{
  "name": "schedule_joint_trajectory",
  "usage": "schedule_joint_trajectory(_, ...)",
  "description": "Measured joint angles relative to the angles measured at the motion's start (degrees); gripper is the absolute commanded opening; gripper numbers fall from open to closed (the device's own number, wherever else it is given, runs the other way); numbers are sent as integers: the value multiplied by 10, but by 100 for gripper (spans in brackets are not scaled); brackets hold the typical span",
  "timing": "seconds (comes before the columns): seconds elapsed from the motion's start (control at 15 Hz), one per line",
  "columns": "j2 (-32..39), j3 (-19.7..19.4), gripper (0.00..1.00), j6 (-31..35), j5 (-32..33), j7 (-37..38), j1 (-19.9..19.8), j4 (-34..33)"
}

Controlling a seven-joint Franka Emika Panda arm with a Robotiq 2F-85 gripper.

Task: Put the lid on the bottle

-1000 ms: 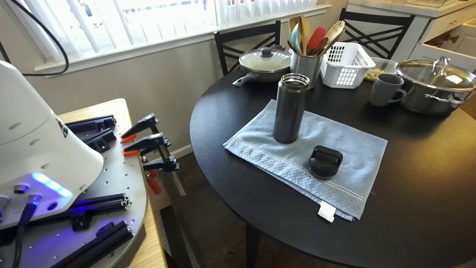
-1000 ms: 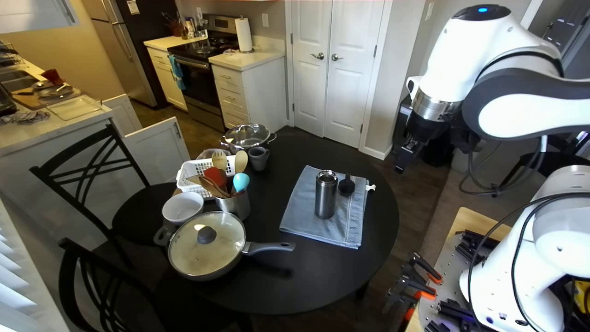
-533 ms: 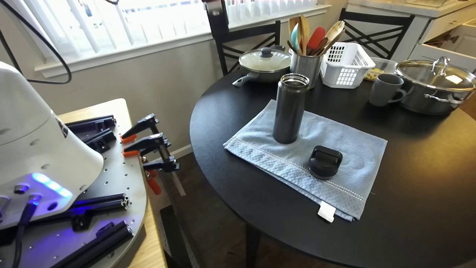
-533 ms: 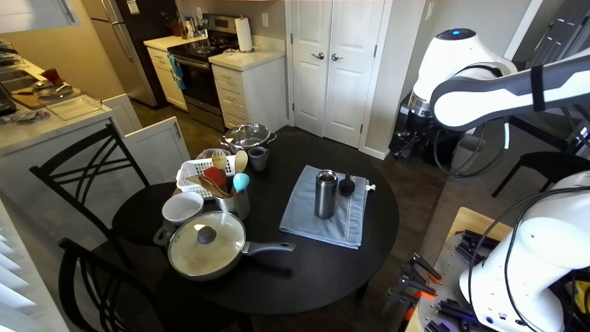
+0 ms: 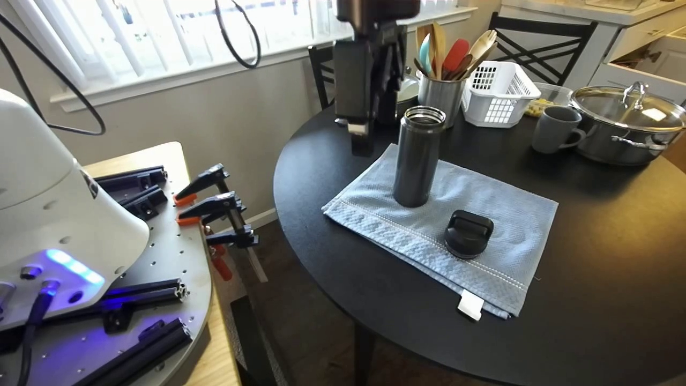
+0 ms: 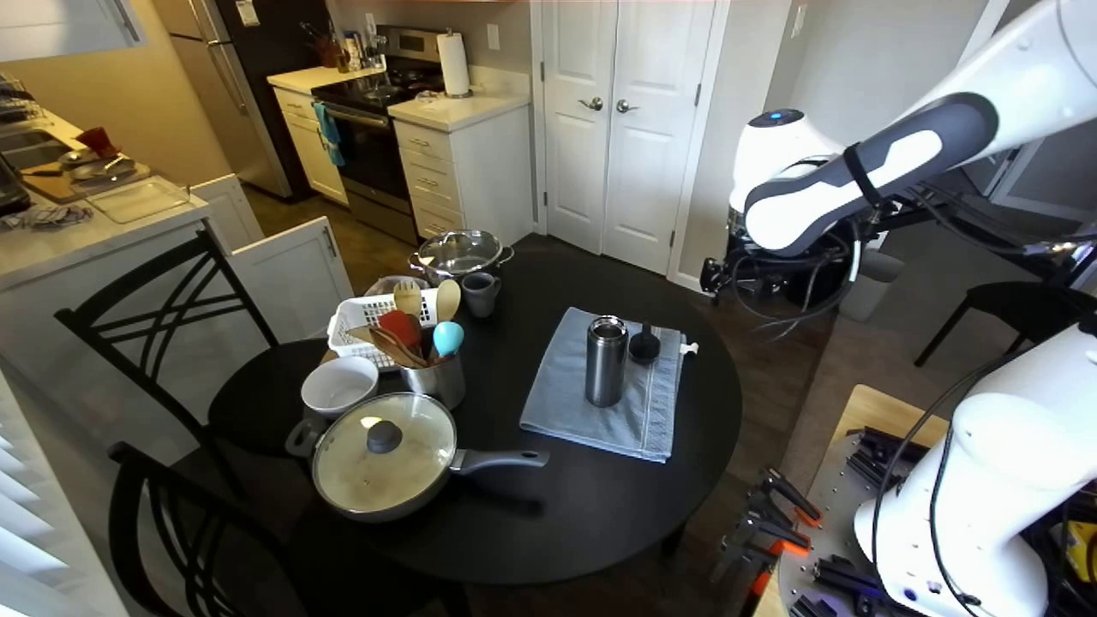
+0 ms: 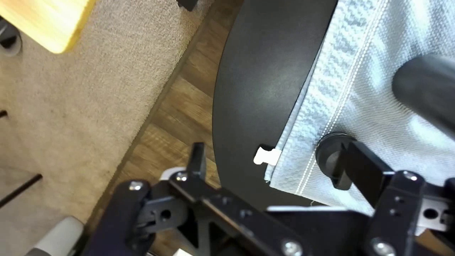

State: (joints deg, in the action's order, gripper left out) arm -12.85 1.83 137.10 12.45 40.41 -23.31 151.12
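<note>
Lid (image 5: 468,234), black and chunky, sits upright on a folded light blue towel (image 5: 504,198), near the stitched hem band, carry loop uppermost. Bottle (image 5: 418,155), dark grey and straight-sided, stands upright on the same towel, apart from the lid; mouth uncovered, threaded metal rim showing. Both pieces show in both exterior views. Towel lies on a round black surface (image 5: 605,268), a white tag (image 7: 267,156) poking out past one edge of the cloth.

Tool (image 7: 272,153) released, fingers (image 7: 197,160) spread wide. In the wrist view, the finger at the right of the picture covers part of the lid; exterior views put the tool in the air, apart from it. In an exterior view the tool hangs in front of a lidded pan (image 5: 409,90), hiding most of it. White arm (image 6: 908,158) slants down from the picture's upper right corner in an exterior view. Blue light strip (image 5: 75,266) glowing on its base.

Elsewhere on the surface: steel holder (image 5: 441,99) crowded with utensils (image 5: 439,51); white basket (image 5: 501,110) just beside it; grey mug (image 5: 554,130) next to a glass-lidded pot (image 5: 616,151); white bowl (image 6: 340,386) close by the pan.
</note>
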Motion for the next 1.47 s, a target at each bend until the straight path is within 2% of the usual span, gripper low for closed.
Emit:
schedule_joint_trajectory(0.27, 91, -22, 100, -32, -8, 74, 21, -79)
schedule_joint_trajectory(0.67, 100, -32, 100, -41, -8, 80, 32, -90)
schedule_joint_trajectory(0.87, 112, -68, 100, 46, -16, 94, 56, -83)
schedule_joint_trajectory(1.13, 200, -104, 100, 178, -81, 119, 68, -86)
schedule_joint_trajectory(1.47, 335, -107, 100, 214, -238, 97, 74, -139)
